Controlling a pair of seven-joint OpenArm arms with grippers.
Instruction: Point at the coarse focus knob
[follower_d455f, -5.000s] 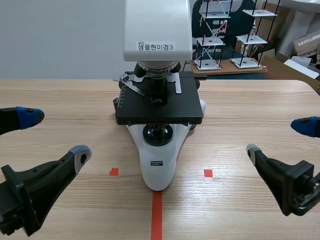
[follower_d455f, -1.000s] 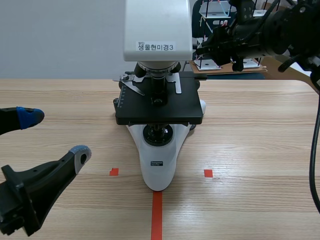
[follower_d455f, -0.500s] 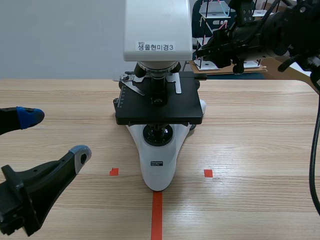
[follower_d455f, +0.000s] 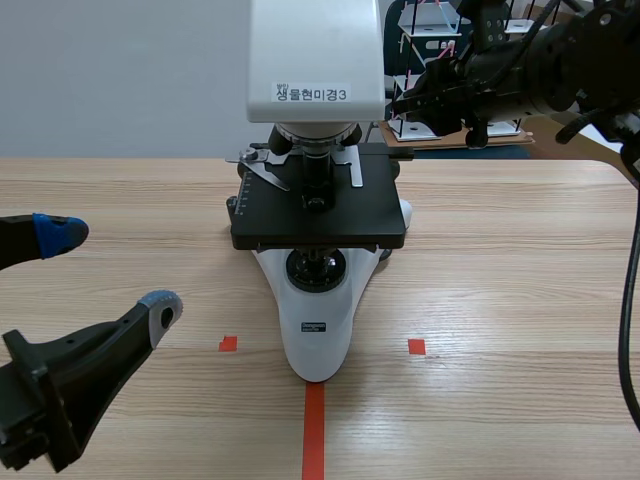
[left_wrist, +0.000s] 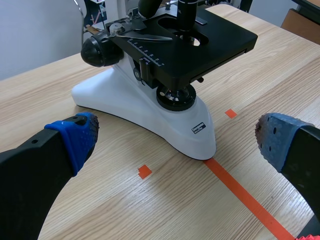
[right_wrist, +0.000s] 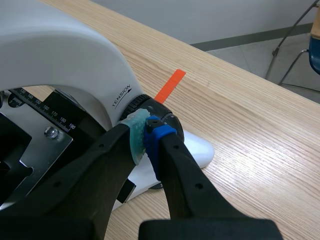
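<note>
A white and black microscope (follower_d455f: 318, 300) stands mid-table. My right arm is raised across the scene's upper right. Its gripper (follower_d455f: 392, 103) is shut, level with the head and just to the right of it. In the right wrist view that gripper (right_wrist: 146, 134) has its pads pressed together on nothing, tips touching the black ribbed focus knob (right_wrist: 169, 121) on the side of the white arm (right_wrist: 60, 65). My left gripper (follower_d455f: 110, 268) stands open low at the left, apart from the base (left_wrist: 130, 105). The black knob (left_wrist: 98, 50) on the microscope's other side shows ahead of it.
Orange-red tape marks (follower_d455f: 314, 430) lie in front of the microscope. Behind the table at the right stand small shelf models (follower_d455f: 500, 70) and cardboard boxes (follower_d455f: 615, 90). Bare wood lies on both sides of the base.
Five seconds ago my right gripper was open low at the right; it has since shut and risen to the microscope's right side. Over the last second it barely shifted. The left arm kept still.
</note>
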